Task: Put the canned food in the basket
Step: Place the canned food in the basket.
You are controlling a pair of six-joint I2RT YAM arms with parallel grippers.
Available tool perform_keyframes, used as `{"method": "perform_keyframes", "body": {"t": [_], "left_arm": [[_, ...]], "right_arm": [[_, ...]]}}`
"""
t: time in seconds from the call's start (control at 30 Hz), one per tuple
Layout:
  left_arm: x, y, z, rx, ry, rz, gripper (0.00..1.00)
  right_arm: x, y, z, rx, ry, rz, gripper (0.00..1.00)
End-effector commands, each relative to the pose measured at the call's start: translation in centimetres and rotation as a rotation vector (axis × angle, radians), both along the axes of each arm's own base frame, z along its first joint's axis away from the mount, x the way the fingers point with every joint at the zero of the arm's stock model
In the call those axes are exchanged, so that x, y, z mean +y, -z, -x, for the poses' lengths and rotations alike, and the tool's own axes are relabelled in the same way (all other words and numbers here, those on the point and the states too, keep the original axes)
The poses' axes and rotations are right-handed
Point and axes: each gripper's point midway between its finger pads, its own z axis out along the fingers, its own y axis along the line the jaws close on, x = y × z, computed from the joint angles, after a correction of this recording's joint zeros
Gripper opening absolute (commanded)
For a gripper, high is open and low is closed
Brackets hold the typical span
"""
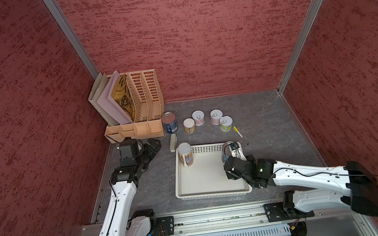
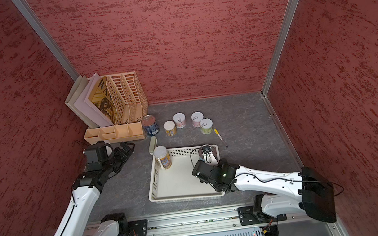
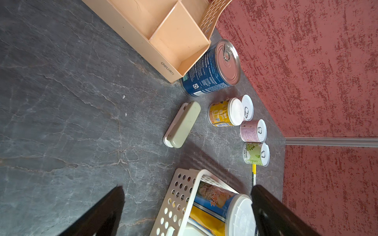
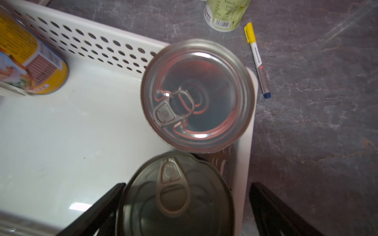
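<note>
Raise right gripper (image 4: 187, 186) straight up, fingers (image 4: 102, 208) apart astride nearer can (image 4: 176, 202) in basket's (image 4: 61, 126) far right corner. Left gripper (image 3: 188, 189): fingers apart, empty.

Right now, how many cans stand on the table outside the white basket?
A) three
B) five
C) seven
B: five stand outside the basket: the blue can, the yellow can, the pink can, the second pink can and the green can.
</note>
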Motion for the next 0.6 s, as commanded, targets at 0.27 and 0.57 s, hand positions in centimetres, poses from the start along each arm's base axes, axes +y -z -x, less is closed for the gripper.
{"method": "perform_keyframes", "body": {"t": [0.27,0.57], "left_arm": [[-2.3,-1.6,-1.6,-0.073,0.104,-0.060,1.00],[-4.0,-2.4,-3.3,-0.087,0.129,-0.204,1.00]], "right_arm": [[1.4,-18.1,-2.4,-0.307,-0.047,-0.242,0.98],[-0.2,-22.9,-3.4,-0.530,0.007,-0.405,0.98]]}}
